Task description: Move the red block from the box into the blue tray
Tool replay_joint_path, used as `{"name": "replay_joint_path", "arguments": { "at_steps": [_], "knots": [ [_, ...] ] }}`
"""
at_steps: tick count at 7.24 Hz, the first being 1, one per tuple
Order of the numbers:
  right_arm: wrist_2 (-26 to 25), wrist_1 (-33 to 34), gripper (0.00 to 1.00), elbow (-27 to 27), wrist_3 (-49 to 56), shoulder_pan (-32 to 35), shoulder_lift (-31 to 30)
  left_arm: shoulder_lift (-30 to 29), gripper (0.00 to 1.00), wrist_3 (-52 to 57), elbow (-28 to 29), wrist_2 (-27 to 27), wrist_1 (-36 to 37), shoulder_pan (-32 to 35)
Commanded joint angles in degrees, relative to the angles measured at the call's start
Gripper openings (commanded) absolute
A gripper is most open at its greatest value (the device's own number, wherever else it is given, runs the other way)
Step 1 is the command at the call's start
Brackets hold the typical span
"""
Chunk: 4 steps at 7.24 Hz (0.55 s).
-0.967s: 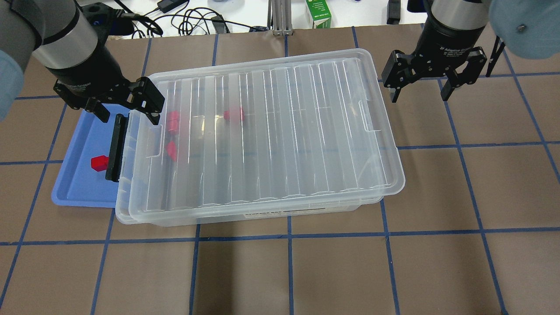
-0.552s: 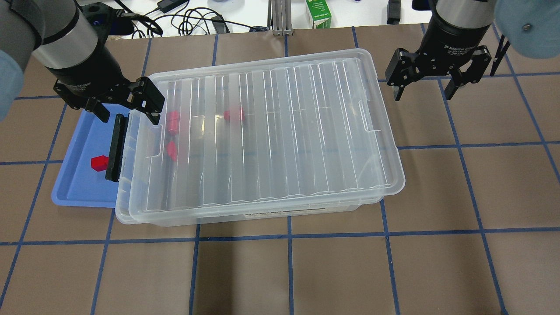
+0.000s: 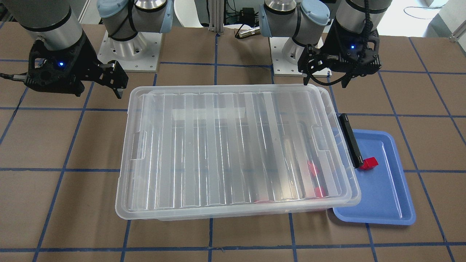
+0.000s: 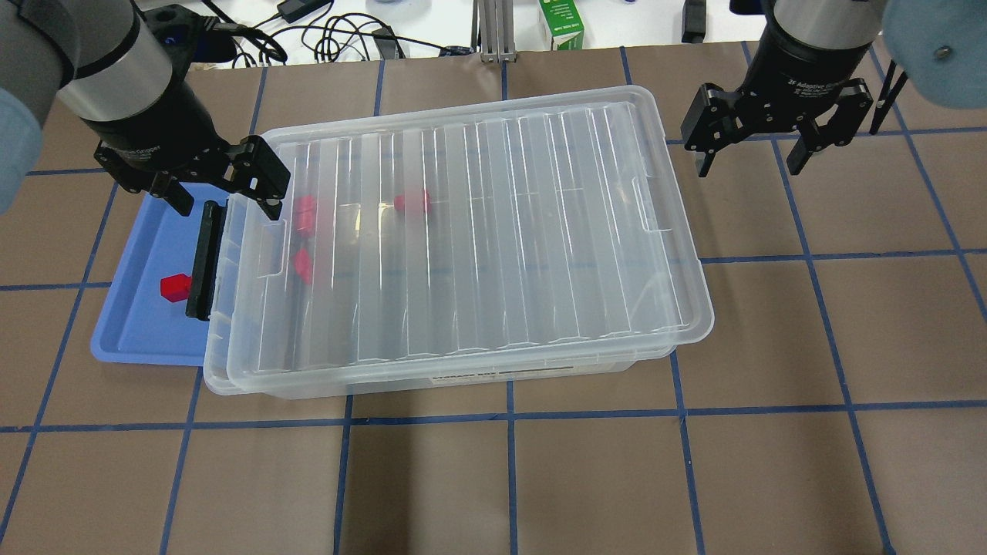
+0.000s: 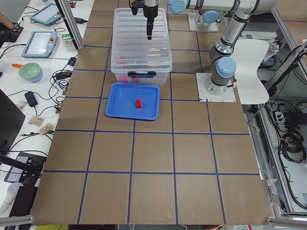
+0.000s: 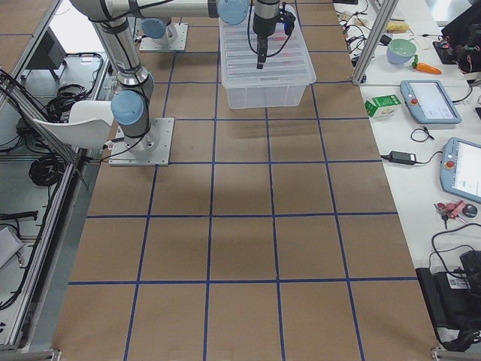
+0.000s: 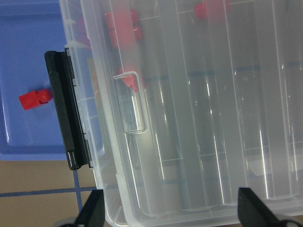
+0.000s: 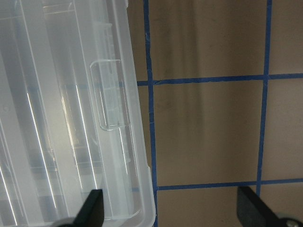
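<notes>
The clear box [image 4: 540, 231] sits mid-table with its ribbed lid on and its black clip handle [image 4: 205, 260] at its left end. Three red blocks show through the lid [image 4: 306, 214]. The blue tray [image 4: 131, 327] lies partly under that end and holds one red block [image 4: 174, 287], which also shows in the left wrist view [image 7: 34, 99]. My left gripper [image 4: 227, 199] is open and empty, above the box's left end and the tray. My right gripper [image 4: 748, 163] is open and empty, over bare table beyond the box's far right corner.
A green carton [image 4: 561, 23] and cables [image 4: 331, 38] lie beyond the table's far edge. Brown table with blue tape lines stretches in front of and to the right of the box [image 4: 771, 385].
My right gripper has drifted a little to the right and toward the far edge, still open. The left gripper, box, tray and blocks have not moved.
</notes>
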<state>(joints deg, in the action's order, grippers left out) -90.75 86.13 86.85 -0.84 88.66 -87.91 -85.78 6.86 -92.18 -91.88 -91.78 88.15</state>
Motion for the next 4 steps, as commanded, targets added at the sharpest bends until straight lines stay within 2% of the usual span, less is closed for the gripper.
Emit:
{"name": "replay_joint_path", "arguments": {
  "at_steps": [1, 4],
  "knots": [
    [-0.04, 0.17, 1.0, 0.08, -0.03, 0.02, -0.07, 0.0, 1.0, 0.0, 0.51, 0.2, -0.33, -0.17],
    [-0.04, 0.26, 1.0, -0.01, 0.05, 0.02, -0.07, 0.35, 1.0, 0.88, 0.95, 1.52, -1.3, -0.97]
  ]
}}
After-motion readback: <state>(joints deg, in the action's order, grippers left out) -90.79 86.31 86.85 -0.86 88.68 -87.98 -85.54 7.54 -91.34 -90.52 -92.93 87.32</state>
